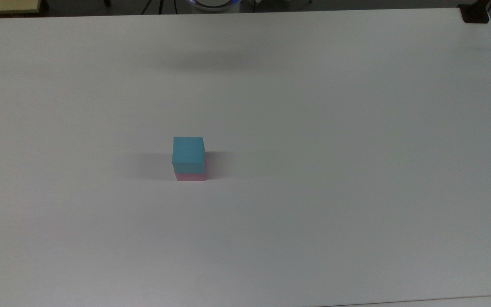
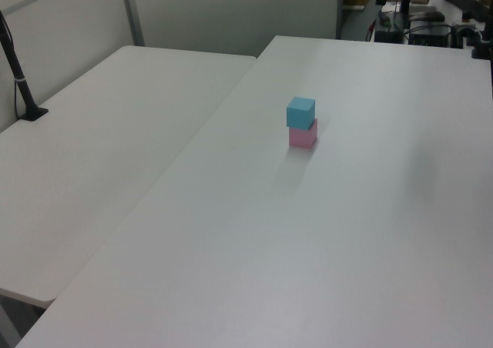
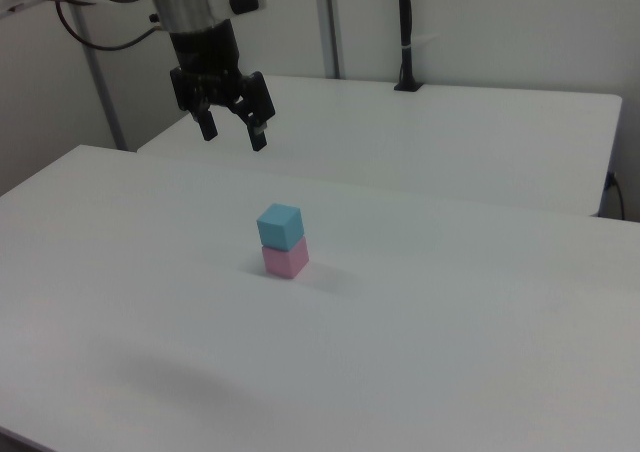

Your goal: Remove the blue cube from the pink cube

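The light-blue cube [image 1: 188,153] [image 2: 300,112] [image 3: 279,224] sits squarely on top of the pink cube [image 1: 190,176] [image 2: 302,136] [image 3: 286,260], near the middle of the white table [image 1: 313,128]. In the right view my gripper [image 3: 234,136] hangs well above the table, up and to the right view's left of the stack. Its two black fingers are spread apart and hold nothing. Only the pink cube's sides show; its top face is covered by the blue cube.
A second white table [image 2: 100,148] adjoins the first, with a black clamped post [image 2: 19,78] [image 3: 405,32] on it. A dark clamp [image 1: 475,15] sits at the top view's far right corner. Desk clutter [image 2: 431,17] lies beyond the far edge.
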You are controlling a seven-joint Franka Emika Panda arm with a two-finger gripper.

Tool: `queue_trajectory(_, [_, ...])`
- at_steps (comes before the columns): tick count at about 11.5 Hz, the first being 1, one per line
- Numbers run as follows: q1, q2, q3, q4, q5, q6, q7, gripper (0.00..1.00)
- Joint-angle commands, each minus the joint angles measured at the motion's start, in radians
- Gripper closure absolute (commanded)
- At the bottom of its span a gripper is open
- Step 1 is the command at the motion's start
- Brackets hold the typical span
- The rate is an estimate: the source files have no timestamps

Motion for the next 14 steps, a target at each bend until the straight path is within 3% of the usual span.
queue_trajectory(1, [0.001,0.016,-0.006,-0.035,-0.01,0.03,-0.297,0.0])
queue_trajectory(2, [-0.002,0.045,-0.006,-0.032,-0.007,0.032,-0.389,0.0])
queue_trajectory(4, [-0.007,0.108,-0.006,-0.053,0.01,0.127,-0.361,0.0])
queue_trajectory(8, [0.057,0.228,0.004,-0.125,0.023,0.4,-0.04,0.0])
queue_trajectory(14, [0.076,0.36,0.079,-0.119,0.013,0.55,0.157,0.0])
